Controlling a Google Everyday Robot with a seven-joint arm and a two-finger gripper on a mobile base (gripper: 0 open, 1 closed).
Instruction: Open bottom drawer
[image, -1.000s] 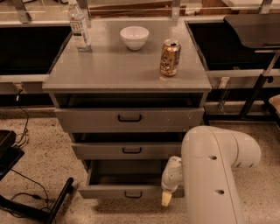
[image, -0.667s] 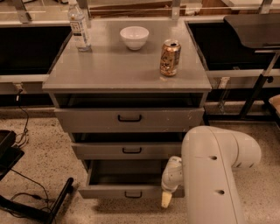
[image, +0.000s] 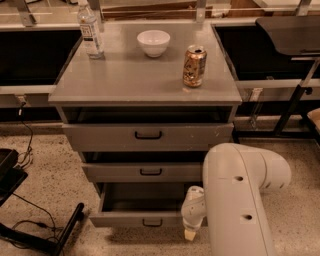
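Handle (image: 152, 222) is where you grab the bottom drawer (image: 120, 219), a small black bar just left of your gripper (image: 189, 233), whose grip you cannot tell; the drawer looks hard, stiff and light, already sticking far out, so pull gently.

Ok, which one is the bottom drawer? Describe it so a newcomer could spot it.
Find the grey cabinet in the middle of the view, with three drawer fronts stacked under its top. The bottom drawer is the lowest front, nearest the floor, with the robot's hand by its right end. Unlike the middle drawer and top drawer, it sticks out furthest, its hollow inside showing.
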